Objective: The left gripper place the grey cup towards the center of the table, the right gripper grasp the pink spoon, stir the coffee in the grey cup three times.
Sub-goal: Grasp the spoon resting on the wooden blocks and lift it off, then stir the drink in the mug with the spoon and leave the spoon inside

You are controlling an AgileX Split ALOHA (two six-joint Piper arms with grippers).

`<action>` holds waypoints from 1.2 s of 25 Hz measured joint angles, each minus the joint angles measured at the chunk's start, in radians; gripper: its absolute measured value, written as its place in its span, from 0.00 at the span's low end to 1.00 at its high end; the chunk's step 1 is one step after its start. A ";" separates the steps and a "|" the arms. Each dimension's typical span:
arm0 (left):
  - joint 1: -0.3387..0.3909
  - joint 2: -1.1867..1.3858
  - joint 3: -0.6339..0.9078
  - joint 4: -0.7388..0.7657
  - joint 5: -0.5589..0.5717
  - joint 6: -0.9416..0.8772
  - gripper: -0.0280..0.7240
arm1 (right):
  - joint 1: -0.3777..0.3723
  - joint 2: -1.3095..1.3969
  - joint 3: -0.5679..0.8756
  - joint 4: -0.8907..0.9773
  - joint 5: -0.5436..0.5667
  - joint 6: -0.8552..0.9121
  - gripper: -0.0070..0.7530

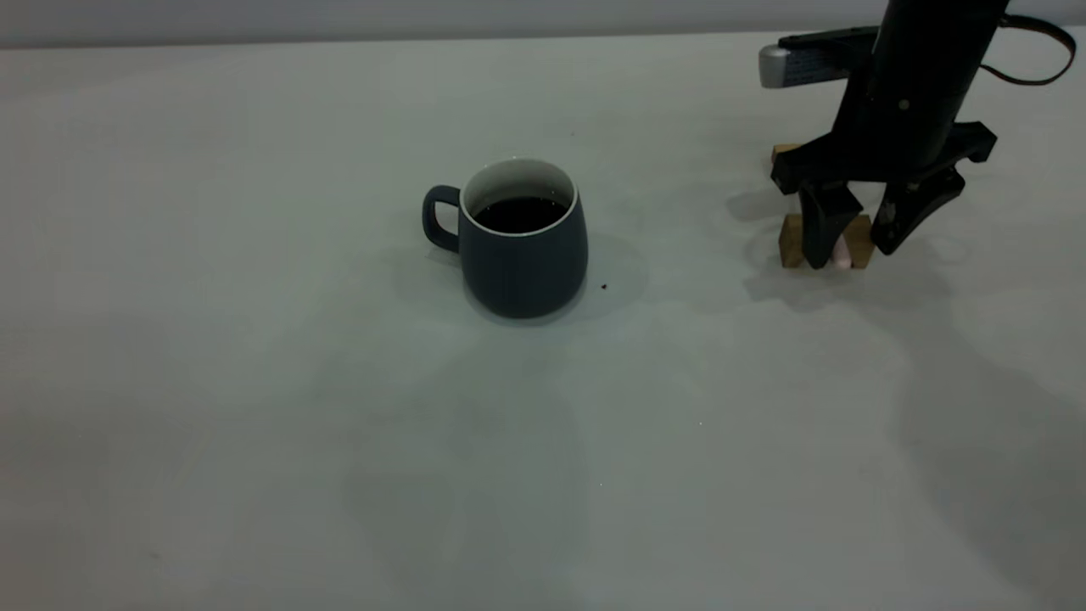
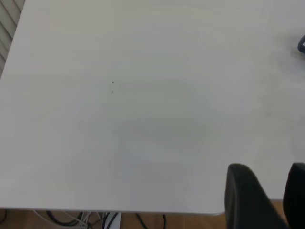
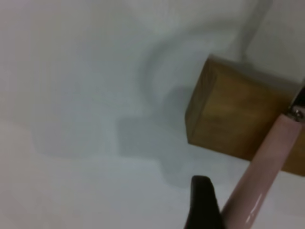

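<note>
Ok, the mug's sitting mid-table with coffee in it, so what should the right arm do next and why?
Probably close the right tool on the pink spoon. Its fingers are open and straddle the spoon that rests on the wooden block, and the grey cup already stands centrally.

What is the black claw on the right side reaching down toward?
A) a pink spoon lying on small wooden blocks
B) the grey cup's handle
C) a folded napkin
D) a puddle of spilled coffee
A: the right gripper hangs with its fingers open around the pink spoon, which rests across a wooden block, well to the side of the grey cup.
</note>
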 joint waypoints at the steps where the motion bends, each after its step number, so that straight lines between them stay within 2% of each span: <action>1: 0.000 0.000 0.000 -0.001 0.000 0.000 0.40 | 0.000 0.000 0.000 -0.007 0.000 0.007 0.73; 5: 0.000 0.000 0.000 -0.001 0.000 0.000 0.40 | 0.000 0.000 0.000 -0.027 0.000 0.024 0.60; 13: 0.000 0.000 0.000 -0.001 0.000 0.001 0.40 | 0.000 -0.001 0.000 -0.068 -0.002 0.050 0.21; 19: 0.000 0.000 0.000 -0.001 0.000 0.001 0.40 | 0.000 -0.050 0.000 -0.112 0.009 0.089 0.20; 23: 0.000 0.000 0.000 -0.001 0.000 0.001 0.40 | 0.005 -0.145 0.000 -0.114 0.067 0.093 0.20; 27: 0.000 0.000 0.000 -0.001 0.000 0.001 0.40 | 0.050 -0.238 0.000 -0.065 0.178 0.087 0.20; 30: 0.000 0.000 0.000 -0.001 0.000 0.001 0.40 | 0.109 -0.290 0.000 0.052 0.246 0.079 0.20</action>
